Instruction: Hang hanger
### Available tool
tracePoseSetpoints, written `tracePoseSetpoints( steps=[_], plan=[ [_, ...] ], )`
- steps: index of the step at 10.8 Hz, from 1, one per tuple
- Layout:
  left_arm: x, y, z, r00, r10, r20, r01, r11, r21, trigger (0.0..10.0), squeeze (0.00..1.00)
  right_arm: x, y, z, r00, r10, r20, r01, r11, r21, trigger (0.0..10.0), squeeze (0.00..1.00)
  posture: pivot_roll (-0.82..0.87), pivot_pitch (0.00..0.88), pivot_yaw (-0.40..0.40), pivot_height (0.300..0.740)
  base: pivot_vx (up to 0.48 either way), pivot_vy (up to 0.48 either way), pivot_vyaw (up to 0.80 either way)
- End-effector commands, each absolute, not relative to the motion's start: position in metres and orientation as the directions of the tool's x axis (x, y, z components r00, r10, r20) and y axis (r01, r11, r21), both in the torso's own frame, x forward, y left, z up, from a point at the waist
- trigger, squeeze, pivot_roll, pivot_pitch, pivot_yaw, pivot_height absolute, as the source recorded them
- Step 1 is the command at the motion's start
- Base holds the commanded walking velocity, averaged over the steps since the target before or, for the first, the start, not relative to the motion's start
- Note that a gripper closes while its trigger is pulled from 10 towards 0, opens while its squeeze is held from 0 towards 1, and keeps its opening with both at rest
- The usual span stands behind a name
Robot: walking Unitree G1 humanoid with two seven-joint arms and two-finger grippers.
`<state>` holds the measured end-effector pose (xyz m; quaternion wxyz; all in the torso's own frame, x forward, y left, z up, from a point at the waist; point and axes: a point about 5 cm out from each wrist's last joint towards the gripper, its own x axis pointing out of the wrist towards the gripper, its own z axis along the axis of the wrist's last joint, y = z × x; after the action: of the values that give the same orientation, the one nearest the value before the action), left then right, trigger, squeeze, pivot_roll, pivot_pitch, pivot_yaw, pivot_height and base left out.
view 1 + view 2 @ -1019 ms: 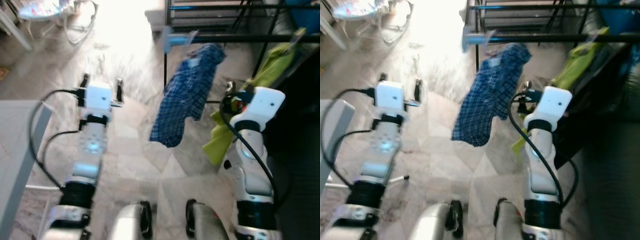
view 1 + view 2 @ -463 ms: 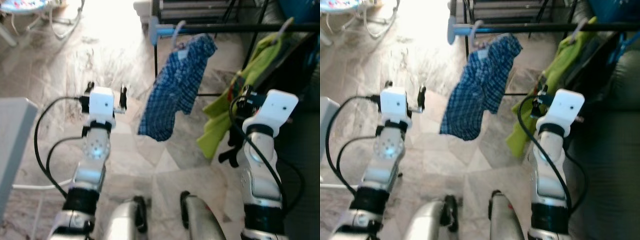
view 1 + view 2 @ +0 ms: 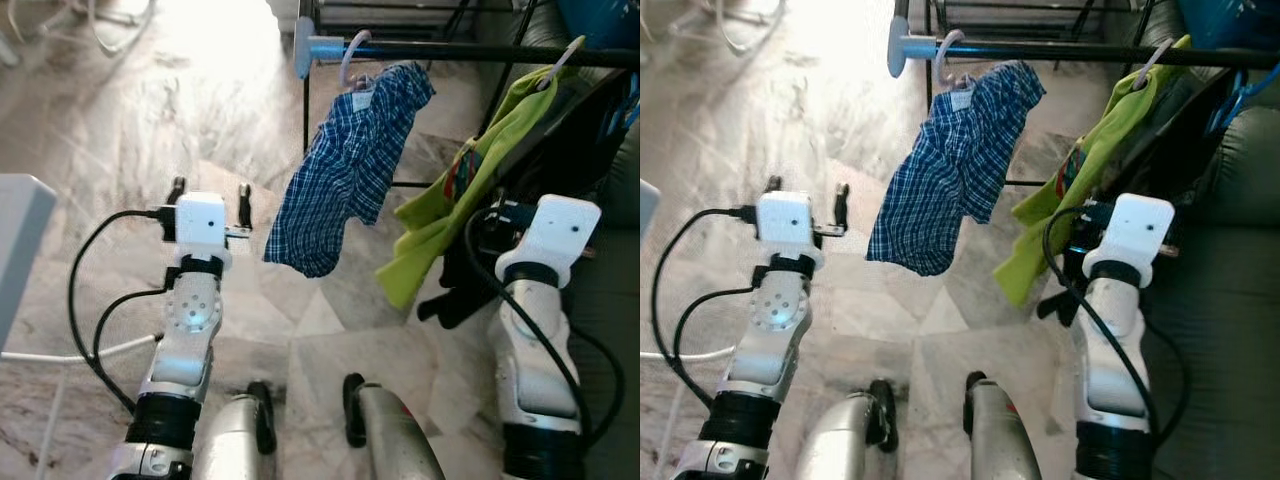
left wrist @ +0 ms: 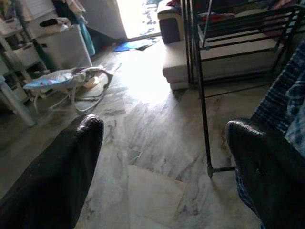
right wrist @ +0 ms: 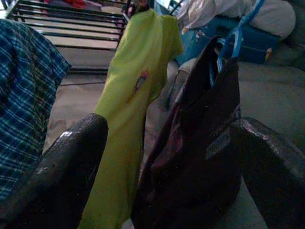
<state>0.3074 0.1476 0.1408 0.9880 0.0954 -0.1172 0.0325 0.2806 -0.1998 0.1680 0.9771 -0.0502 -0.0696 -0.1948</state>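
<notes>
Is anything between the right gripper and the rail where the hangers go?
Yes. The dark garment on a blue hanger hangs directly ahead of the open right gripper, with the green shirt beside it. Both already hang from the black rail, which runs above them.

We find no readable txt anywhere; the white tag (image 5: pixel 218 142) on the dark garment (image 5: pixel 190 157) is too blurred to read; the green shirt (image 5: pixel 133 95) print is also illegible.
</notes>
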Motion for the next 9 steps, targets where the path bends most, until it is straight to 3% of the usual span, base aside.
tracePoseSetpoints(
  steps=[1, 4, 7, 9],
  plan=[
    [0.302, 0.156, 0.133, 0.975, 0.072, 0.211, -0.114, 0.975, 0.191, 10.0, 0.0, 0.281, -0.198, 0.169, 0.919, -0.362, 0.157, 0.378, 0.922, -0.081, 10.0, 0.0, -0.11, 0.311, -0.037, 0.74, 0.0, 0.0, 0.0],
    [0.295, 0.164, 0.134, 0.974, 0.084, 0.208, -0.128, 0.97, 0.209, 10.0, 0.0, 0.272, -0.2, 0.163, 0.935, -0.316, 0.159, 0.337, 0.932, -0.135, 10.0, 0.0, -0.09, 0.35, -0.035, 0.74, 0.0, 0.0, 0.0],
    [0.291, 0.161, 0.132, 0.98, 0.07, 0.187, -0.109, 0.972, 0.209, 10.0, 0.0, 0.27, -0.203, 0.153, 0.946, -0.296, 0.132, 0.313, 0.941, -0.13, 10.0, 0.0, -0.1, 0.392, -0.021, 0.74, 0.0, 0.0, -0.68],
    [0.289, 0.161, 0.136, 0.98, 0.056, 0.193, -0.099, 0.969, 0.225, 10.0, 0.0, 0.275, -0.202, 0.151, 0.959, -0.251, 0.133, 0.269, 0.954, -0.133, 10.0, 0.0, -0.08, 0.412, -0.015, 0.74, 0.127, 0.202, 0.0]
  ],
)
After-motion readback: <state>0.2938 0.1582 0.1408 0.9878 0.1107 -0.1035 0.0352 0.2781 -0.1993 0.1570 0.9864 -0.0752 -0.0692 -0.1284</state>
